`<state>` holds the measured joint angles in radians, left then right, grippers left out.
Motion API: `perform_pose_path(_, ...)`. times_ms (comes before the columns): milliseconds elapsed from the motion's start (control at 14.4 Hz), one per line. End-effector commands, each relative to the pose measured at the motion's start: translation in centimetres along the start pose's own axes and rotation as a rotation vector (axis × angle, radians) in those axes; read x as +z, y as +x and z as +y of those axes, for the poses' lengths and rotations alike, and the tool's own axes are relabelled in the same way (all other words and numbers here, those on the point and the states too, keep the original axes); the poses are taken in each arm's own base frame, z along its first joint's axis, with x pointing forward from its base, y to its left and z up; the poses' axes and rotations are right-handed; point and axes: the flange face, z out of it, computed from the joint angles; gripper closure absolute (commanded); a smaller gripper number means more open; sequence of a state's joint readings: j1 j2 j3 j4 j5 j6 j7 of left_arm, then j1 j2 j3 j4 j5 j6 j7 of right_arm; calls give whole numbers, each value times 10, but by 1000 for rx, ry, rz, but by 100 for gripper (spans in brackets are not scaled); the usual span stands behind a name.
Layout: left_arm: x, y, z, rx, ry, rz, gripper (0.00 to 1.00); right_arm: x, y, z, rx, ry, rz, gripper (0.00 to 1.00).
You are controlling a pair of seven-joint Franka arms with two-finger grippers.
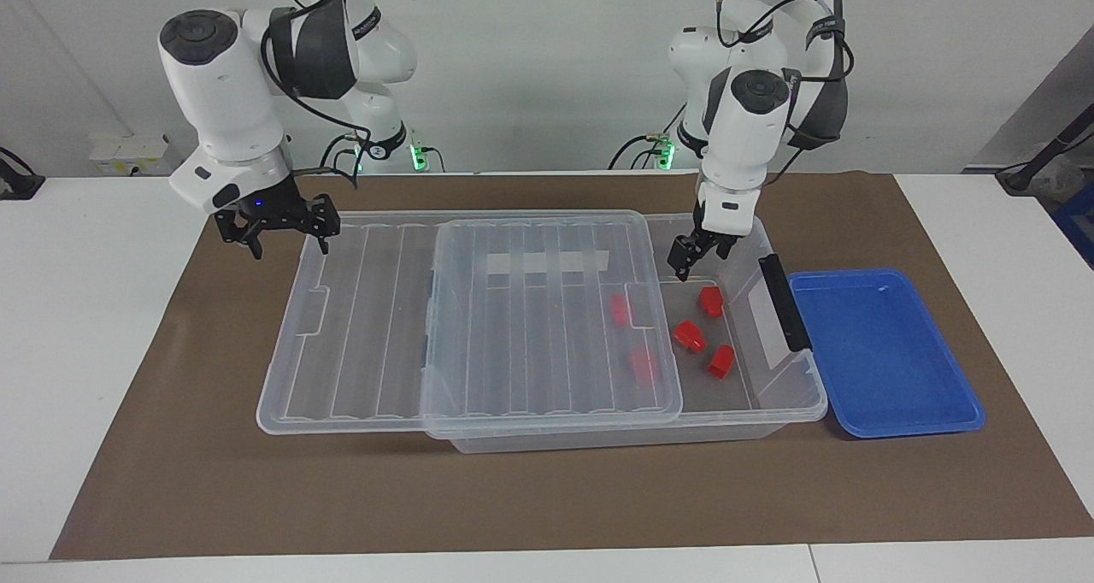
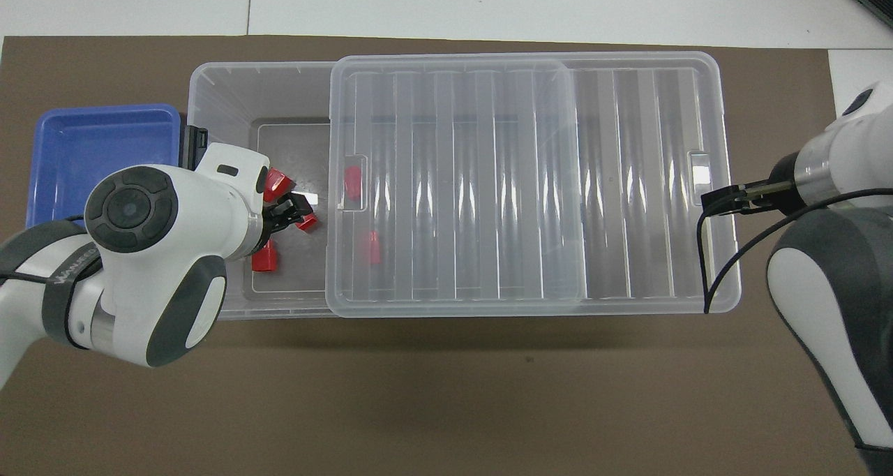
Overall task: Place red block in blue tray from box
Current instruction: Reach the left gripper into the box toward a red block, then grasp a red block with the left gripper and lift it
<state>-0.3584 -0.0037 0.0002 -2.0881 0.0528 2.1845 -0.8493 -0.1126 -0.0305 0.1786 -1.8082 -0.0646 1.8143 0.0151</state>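
Brown mat (image 1: 547, 497); lid (image 1: 547, 309) blurs 2 red blocks (image 1: 631, 337).

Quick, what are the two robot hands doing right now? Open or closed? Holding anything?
Left gripper: open, holding nothing, over the uncovered end of the box above the red blocks.
Right gripper: open, holding nothing, over the lid's end.

Clear glossy plastic box (image 1: 791, 395) and ribbed lid (image 1: 547, 326), shiny blue plastic tray (image 1: 889, 361), smooth red plastic blocks (image 1: 689, 335), matt brown paper-like mat (image 1: 547, 497)
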Motion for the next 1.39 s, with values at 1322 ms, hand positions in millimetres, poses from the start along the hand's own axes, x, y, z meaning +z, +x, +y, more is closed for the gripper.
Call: perform_pose_path(1322, 121, 20, 39, -146, 16, 99, 2, -70, -4, -16, 181, 43, -22, 0)
